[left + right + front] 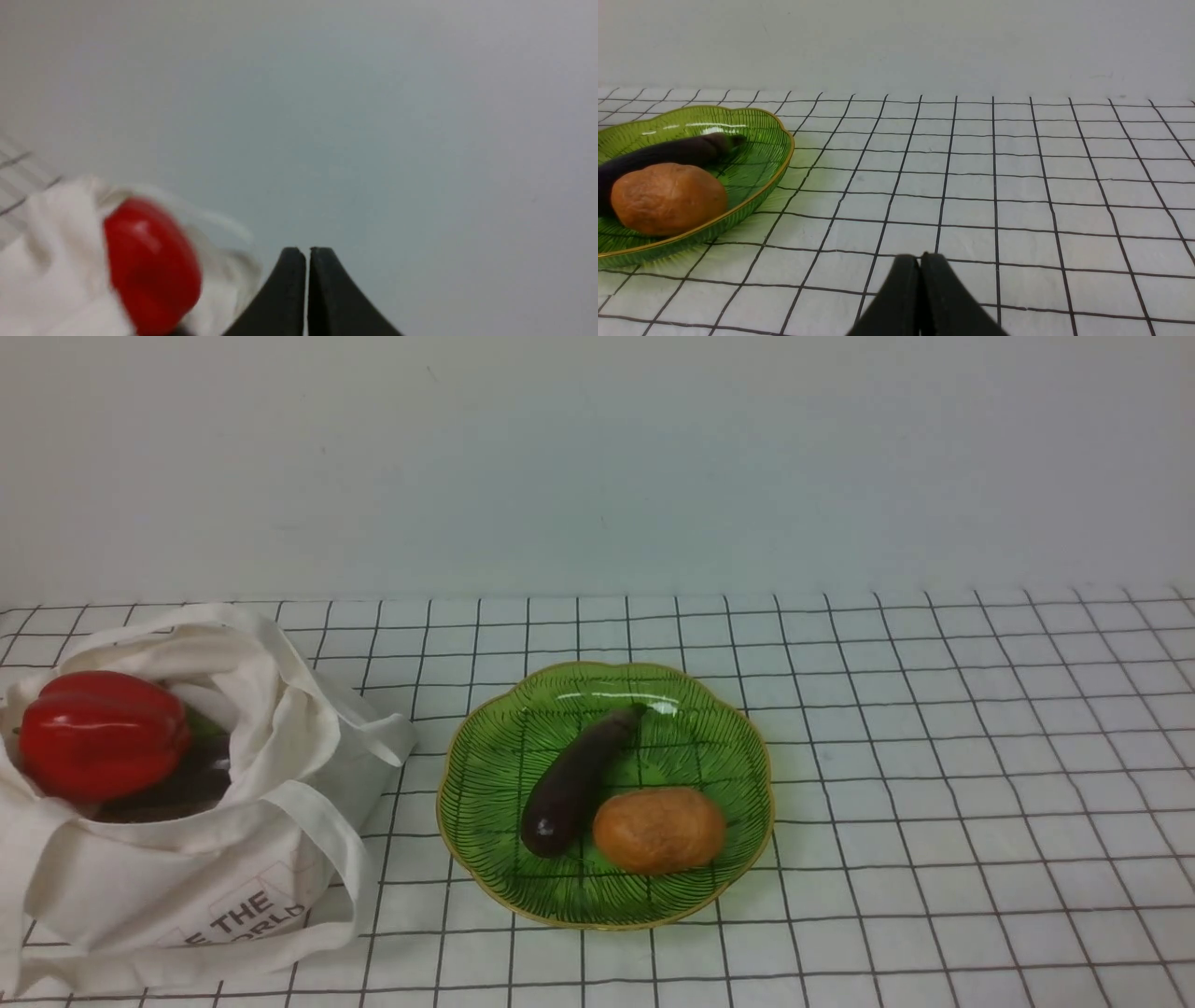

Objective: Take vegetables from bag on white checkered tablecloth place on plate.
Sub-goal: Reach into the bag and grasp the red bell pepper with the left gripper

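Observation:
A glossy red bell pepper (pixel 98 733) lies in the open mouth of the off-white cloth bag (pixel 187 868) at the left of the white checkered tablecloth (pixel 934 756). The pepper (pixel 152 266) and the bag (pixel 46 261) also show blurred in the left wrist view. The green glass plate (pixel 709 756) holds a dark purple eggplant (pixel 574 779) and a brown potato (pixel 659 830). Neither arm shows in the front view. My left gripper (pixel 307 252) is shut and empty, beside the pepper. My right gripper (pixel 919 257) is shut and empty above the cloth, apart from the plate (pixel 761 154).
A plain pale wall (pixel 597 457) rises behind the table. The checkered cloth runs on to the right of the plate. The bag's long handles (pixel 327 821) lie loose on the cloth towards the plate.

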Robot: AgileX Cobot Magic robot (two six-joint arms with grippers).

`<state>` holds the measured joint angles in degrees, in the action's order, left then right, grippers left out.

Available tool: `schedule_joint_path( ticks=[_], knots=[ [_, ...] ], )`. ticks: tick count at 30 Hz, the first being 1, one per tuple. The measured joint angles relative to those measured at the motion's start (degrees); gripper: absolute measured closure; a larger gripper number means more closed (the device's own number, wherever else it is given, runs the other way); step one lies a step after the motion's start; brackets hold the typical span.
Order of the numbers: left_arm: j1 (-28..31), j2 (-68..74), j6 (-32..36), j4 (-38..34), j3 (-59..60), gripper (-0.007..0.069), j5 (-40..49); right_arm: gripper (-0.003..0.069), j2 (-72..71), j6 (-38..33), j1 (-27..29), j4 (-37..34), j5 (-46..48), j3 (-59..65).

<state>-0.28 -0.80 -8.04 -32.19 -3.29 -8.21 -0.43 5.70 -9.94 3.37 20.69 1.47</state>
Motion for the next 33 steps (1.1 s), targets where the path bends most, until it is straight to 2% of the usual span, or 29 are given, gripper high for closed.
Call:
schedule_joint_path(
  ticks=[3,7,8,11,12,13,14,16,20,26,33],
  knots=[
    [0.0,3.3,4.9,3.2,-12.8,0.0632,4.7,0.0673,0.0,0.0,0.0,0.0,0.0,0.0],
    [0.0,15.8,9.6,6.5,-29.9,0.0632,21.7,0.0673,0.0,0.0,0.0,0.0,0.0,0.0],
    [0.0,16.6,9.9,6.9,-30.8,0.0632,22.8,0.0673,0.0,0.0,0.0,0.0,0.0,0.0],
    [0.0,30.6,11.2,10.9,-43.3,0.0632,41.9,0.0673,0.0,0.0,0.0,0.0,0.0,0.0],
    [0.0,38.0,11.4,13.7,-48.8,0.0632,51.5,0.0673,0.0,0.0,0.0,0.0,0.0,0.0],
    [0.0,39.7,11.4,14.4,-50.0,0.0632,53.7,0.0673,0.0,0.0,0.0,0.0,0.0,0.0],
    [0.0,46.4,11.8,17.4,-54.6,0.0632,61.5,0.0673,0.0,0.0,0.0,0.0,0.0,0.0],
    [0.0,53.8,11.8,21.1,-59.2,0.0632,68.8,0.0673,0.0,0.0,0.0,0.0,0.0,0.0],
    [0.0,64.7,11.6,26.6,-67.6,0.0632,77.4,0.0673,0.0,0.0,0.0,0.0,0.0,0.0],
    [0.9,75.8,9.7,31.3,-75.5,0.0623,79.1,0.0673,0.0,0.0,0.0,0.0,0.0,0.0],
    [11.6,84.0,8.8,24.6,-78.1,0.0611,79.1,0.0673,0.0,0.0,0.0,0.0,0.0,0.0]
  ],
)
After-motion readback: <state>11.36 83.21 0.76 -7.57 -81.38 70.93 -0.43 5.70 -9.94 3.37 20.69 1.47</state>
